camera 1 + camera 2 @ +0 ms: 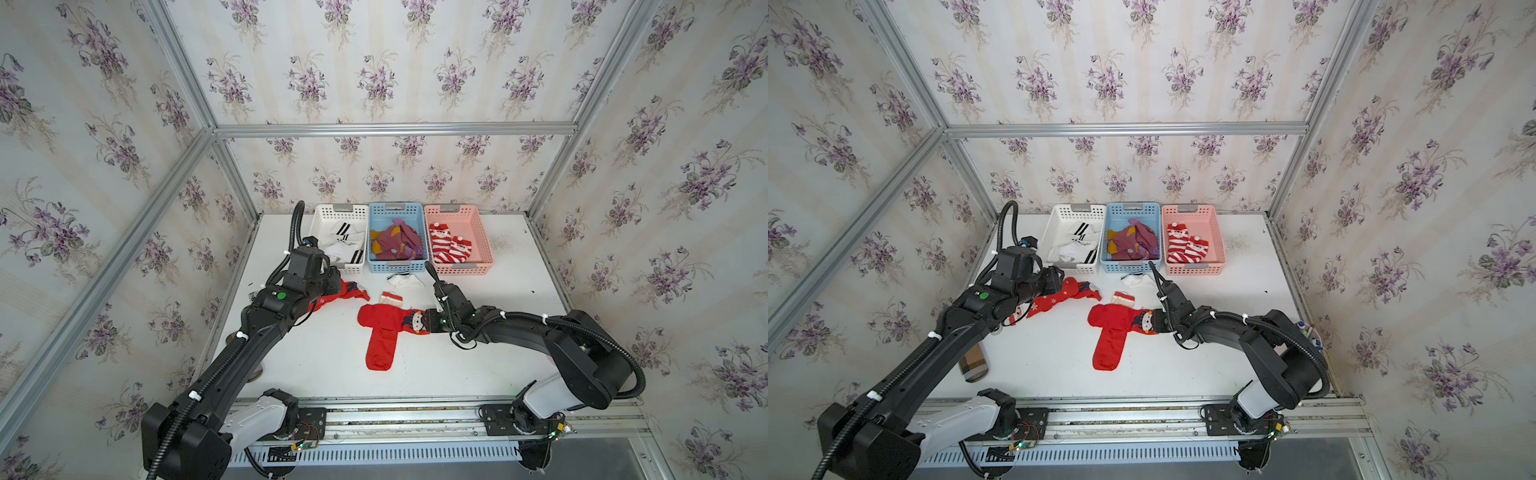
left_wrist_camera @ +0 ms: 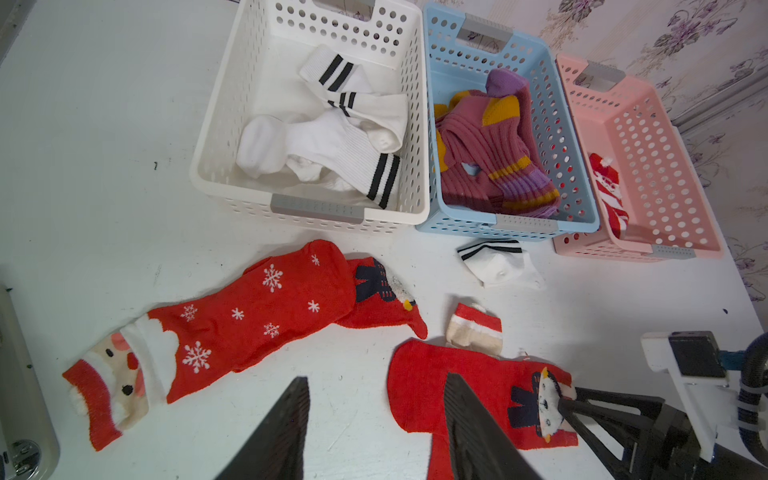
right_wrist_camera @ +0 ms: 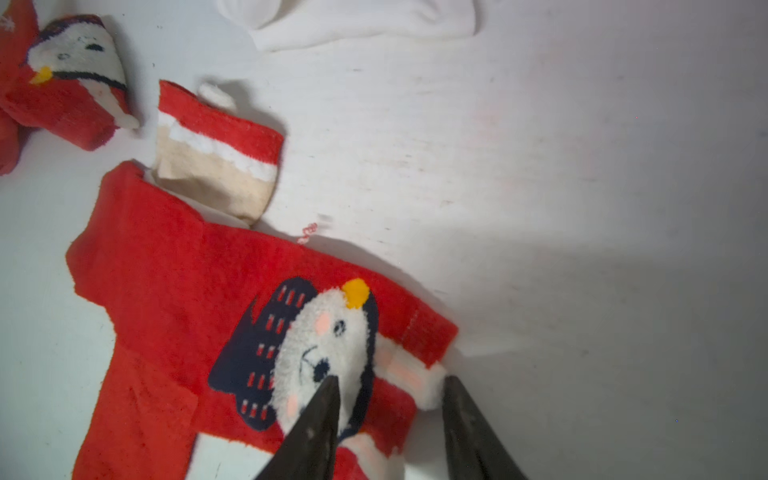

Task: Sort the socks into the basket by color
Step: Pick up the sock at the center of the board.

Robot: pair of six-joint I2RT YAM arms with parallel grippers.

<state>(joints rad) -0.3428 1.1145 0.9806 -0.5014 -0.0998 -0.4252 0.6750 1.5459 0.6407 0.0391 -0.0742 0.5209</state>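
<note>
- Target – red penguin sock (image 1: 384, 320), flat on the table (image 1: 498, 332), near centre in both top views. Long axis runs 9 to 3 o'clock, with the cuff and penguin patch at the 3 o'clock end. A second red length runs out from under it toward 6 o'clock.
- Right gripper (image 3: 390, 380) sits at that cuff end, so the sock body stretches from it toward 9 o'clock. Jaws are moderately parted and straddle the cuff across its width: one tip is over the penguin's face, the other at the white edge. Fabric is not pinched yet, as far as the wrist view shows.
- Left gripper (image 2: 378, 378) is parted with nothing between the tips. It hangs over the snowflake sock (image 2: 257, 307), at about 10 o'clock from the target.
- Judgement: the right arm is clearly nearer. Pink basket (image 1: 484, 245), holding the striped Santa socks, lies at about 1 o'clock from the right gripper – a short carry once the cuff is gripped.
</note>
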